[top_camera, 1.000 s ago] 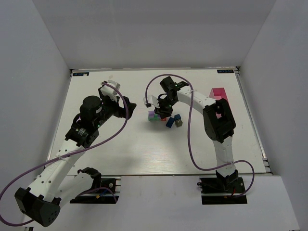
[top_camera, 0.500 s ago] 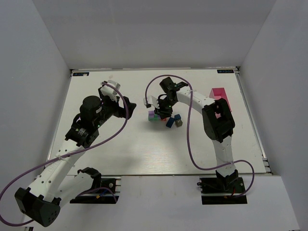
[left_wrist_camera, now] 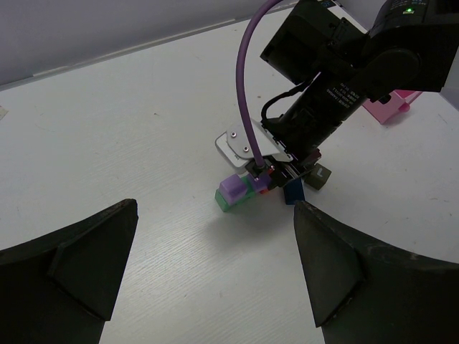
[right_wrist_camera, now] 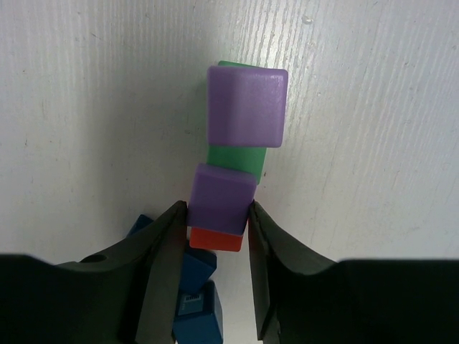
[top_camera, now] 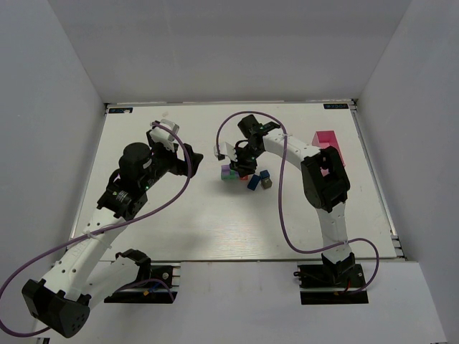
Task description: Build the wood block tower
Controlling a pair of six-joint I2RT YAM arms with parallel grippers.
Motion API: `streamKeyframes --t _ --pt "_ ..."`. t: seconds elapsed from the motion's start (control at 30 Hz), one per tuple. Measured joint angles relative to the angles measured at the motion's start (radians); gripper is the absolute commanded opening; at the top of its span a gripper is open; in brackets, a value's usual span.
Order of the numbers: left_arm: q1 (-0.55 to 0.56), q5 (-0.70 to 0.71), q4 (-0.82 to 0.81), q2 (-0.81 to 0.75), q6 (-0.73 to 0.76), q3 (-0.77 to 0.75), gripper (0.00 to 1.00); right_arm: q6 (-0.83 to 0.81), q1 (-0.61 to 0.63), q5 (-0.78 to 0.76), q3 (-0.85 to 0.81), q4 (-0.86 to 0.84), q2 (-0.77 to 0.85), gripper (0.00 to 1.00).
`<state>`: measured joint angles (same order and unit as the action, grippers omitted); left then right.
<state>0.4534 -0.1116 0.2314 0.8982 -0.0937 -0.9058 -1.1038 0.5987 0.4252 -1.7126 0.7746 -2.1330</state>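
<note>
The tower (top_camera: 235,173) stands mid-table as a low cluster. In the right wrist view a green brick (right_wrist_camera: 234,161) carries a lilac cube (right_wrist_camera: 247,105) at its far end. A second lilac cube (right_wrist_camera: 221,197) sits on the near end, above a red block (right_wrist_camera: 215,239). My right gripper (right_wrist_camera: 217,215) points down at a slant, its fingers pressed on both sides of that second lilac cube. Blue blocks (right_wrist_camera: 193,308) lie beside the left finger. My left gripper (left_wrist_camera: 215,265) hangs open and empty left of the cluster, well short of it.
A loose blue block (top_camera: 254,183) and a grey block (top_camera: 267,183) lie just right of the tower. A pink box (top_camera: 328,140) sits at the right side of the table. White walls enclose the table on three sides.
</note>
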Motion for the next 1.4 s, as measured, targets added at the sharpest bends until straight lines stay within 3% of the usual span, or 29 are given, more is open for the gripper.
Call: streamKeyframes --t 0.4,0.63,0.83,0.93,1.4 --pt "0.0 0.0 0.0 0.0 0.0 0.0 0.99 0.003 0.0 -0.001 0.0 -0.015 0.0 0.44" --pt "-0.006 0.0 0.0 0.0 0.0 0.0 0.99 0.005 0.001 -0.004 0.0 -0.015 0.0 0.52" --pt "-0.006 0.0 0.0 0.0 0.0 0.0 0.99 0.007 0.002 -0.004 0.0 -0.016 0.0 0.7" --pt "-0.006 0.0 0.0 0.0 0.0 0.0 0.99 0.01 0.002 -0.004 0.0 -0.016 0.0 0.9" --pt "-0.006 0.005 0.0 0.0 0.0 0.003 0.99 0.036 -0.012 0.007 0.086 -0.063 0.091 0.9"
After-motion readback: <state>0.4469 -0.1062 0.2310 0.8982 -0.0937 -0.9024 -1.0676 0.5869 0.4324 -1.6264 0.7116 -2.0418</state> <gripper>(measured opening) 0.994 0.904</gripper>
